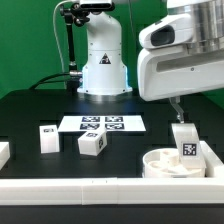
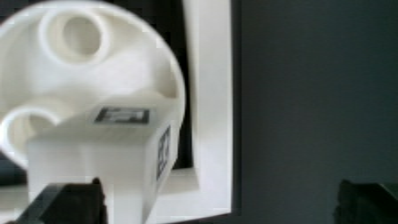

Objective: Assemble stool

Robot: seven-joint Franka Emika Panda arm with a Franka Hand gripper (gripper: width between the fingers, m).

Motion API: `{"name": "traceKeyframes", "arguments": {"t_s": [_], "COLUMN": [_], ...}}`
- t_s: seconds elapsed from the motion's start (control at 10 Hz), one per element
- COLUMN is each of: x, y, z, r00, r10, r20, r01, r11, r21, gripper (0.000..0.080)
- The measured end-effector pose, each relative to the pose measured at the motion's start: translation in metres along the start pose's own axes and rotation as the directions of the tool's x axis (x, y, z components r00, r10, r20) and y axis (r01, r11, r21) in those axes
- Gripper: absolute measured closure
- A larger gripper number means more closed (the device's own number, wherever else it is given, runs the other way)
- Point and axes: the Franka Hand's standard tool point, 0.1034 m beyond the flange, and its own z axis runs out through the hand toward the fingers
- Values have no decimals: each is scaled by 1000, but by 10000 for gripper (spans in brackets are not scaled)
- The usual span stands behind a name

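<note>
Leg (image 1: 186, 143) upright on the seat (image 1: 160, 168) is judged light, rigid, slippery; flat sides are favoured for the wide-spread, empty claw (image 2: 217, 198).

Tagged white leg (image 2: 107, 150) over the round seat (image 2: 128, 70), white rail (image 2: 210, 90) alongside.

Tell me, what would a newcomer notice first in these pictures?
First, the upright leg standing on the round seat at the exterior view's right, with the open gripper hanging over it. Next, a loose leg and a second loose leg on the black table, beside the marker board.
</note>
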Motion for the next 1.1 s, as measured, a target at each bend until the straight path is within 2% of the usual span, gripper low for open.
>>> {"name": "traceKeyframes", "arguments": {"t_s": [0.1,0.5,0.7,0.8,1.1], "x": [2,1,2,3,3], "y": [1,5,13,14,20], "z": [-1,0,0,-1,3], "r00": [992,925,780,722,478], "r10": [-128,-379,-625,-691,-875], "r20": [6,13,31,33,81], "r01": [128,380,626,692,878], "r11": [992,925,779,721,476], "r21": [-19,-20,-33,-36,-45], "gripper": [150,150,150,150,150]}}
